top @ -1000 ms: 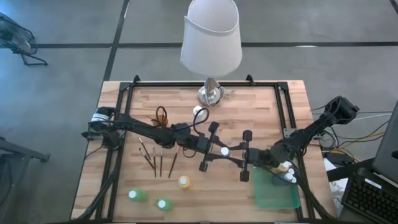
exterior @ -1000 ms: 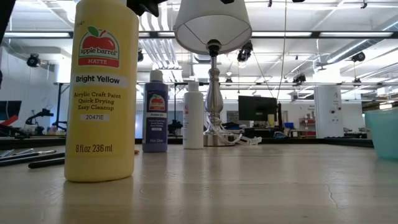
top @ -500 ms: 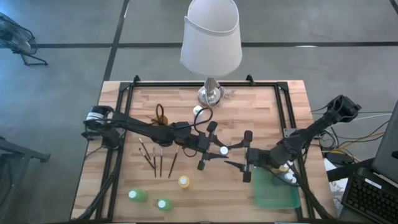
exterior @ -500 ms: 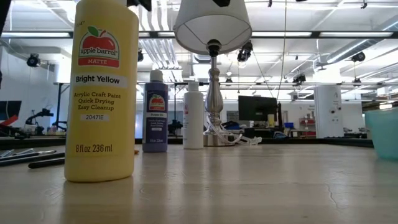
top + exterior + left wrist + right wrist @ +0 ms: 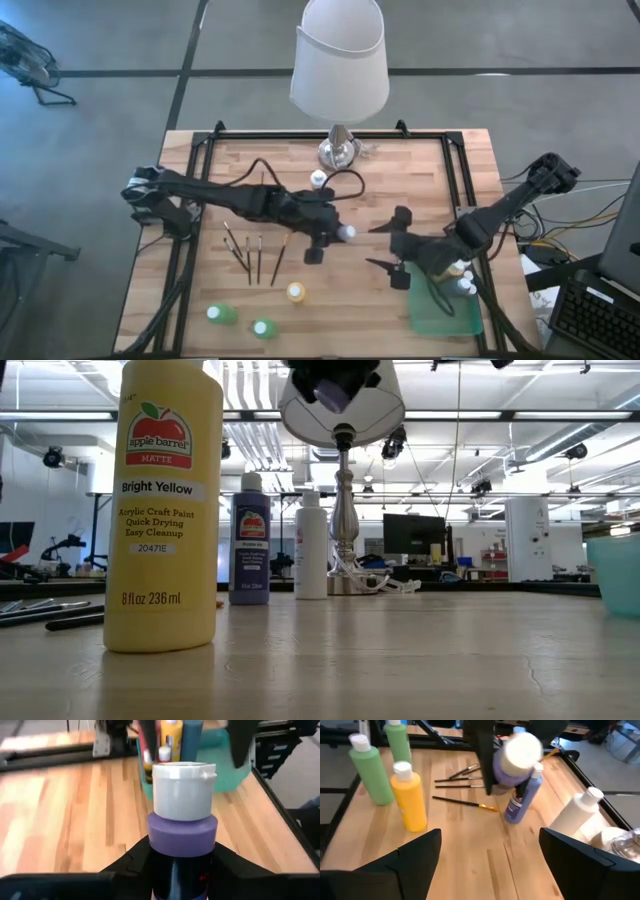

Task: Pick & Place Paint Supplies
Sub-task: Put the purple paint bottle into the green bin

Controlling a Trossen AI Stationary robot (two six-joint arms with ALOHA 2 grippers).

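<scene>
My left gripper [image 5: 333, 236] is shut on a purple paint bottle with a white cap [image 5: 346, 233], over the table's middle. The left wrist view shows the bottle [image 5: 183, 827] between the fingers, and it appears at the top of the low view [image 5: 330, 388]. My right gripper [image 5: 380, 246] stands open a little to the bottle's right, facing its cap [image 5: 521, 751], with nothing between its fingers [image 5: 490, 860]. Standing on the table are a yellow bottle [image 5: 296, 292], two green ones [image 5: 218, 314], a second purple one [image 5: 522, 800] and a white one [image 5: 575, 817]. Several brushes [image 5: 255, 255] lie flat. My left gripper pinches the purple bottle's body [image 5: 182, 867] below its shoulder, one finger [image 5: 131, 865] on each side. The fingers come from the table's left, slanting a little down, and lie across the bottle. Its cap [image 5: 183, 790] sticks out past them toward the right arm, lifted clear.
A green tray [image 5: 445, 310] at the near right holds several bottles [image 5: 462, 278] along its far edge. A lamp [image 5: 340, 150] with a white shade stands at the far middle. A black frame [image 5: 200, 150] runs along the table's edges.
Both grippers were on the purple bottle. My right gripper has opened, let go and drawn back a little toward the right edge. My left gripper keeps the bottle and has tipped up toward level, carrying it slightly left and down.
</scene>
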